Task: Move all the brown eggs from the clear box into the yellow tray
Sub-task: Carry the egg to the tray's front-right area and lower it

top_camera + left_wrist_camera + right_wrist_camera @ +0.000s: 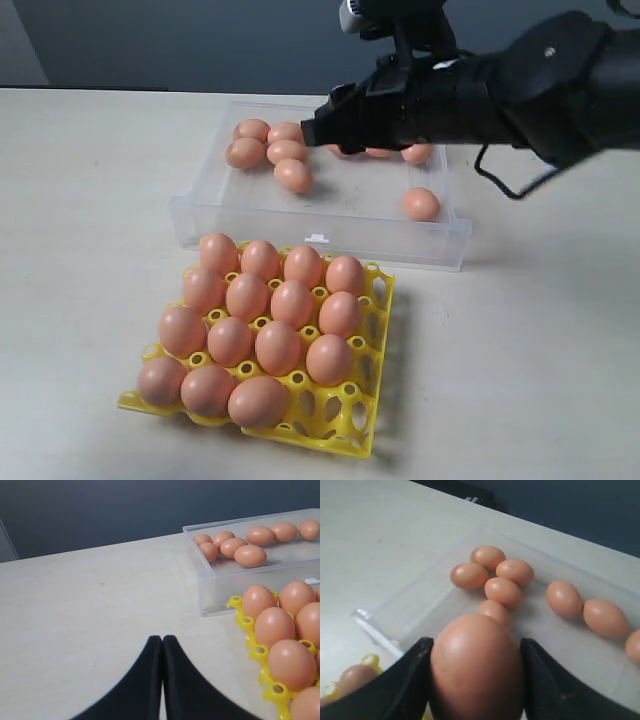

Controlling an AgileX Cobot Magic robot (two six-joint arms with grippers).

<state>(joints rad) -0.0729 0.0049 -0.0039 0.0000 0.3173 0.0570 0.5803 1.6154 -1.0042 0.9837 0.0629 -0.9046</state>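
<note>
Over the clear box [400, 238], upper right of frame, right end effector [475, 647] is clamped on a brown egg [475, 672]; next up, probably an empty yellow tray [352, 408] cup.

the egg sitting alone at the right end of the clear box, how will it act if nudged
Likely to roll: the lone egg is smooth and rounded, lying loose on the flat floor of the clear box. Being oval, it would probably veer rather than run straight. Its shell is presumably fragile.
</note>
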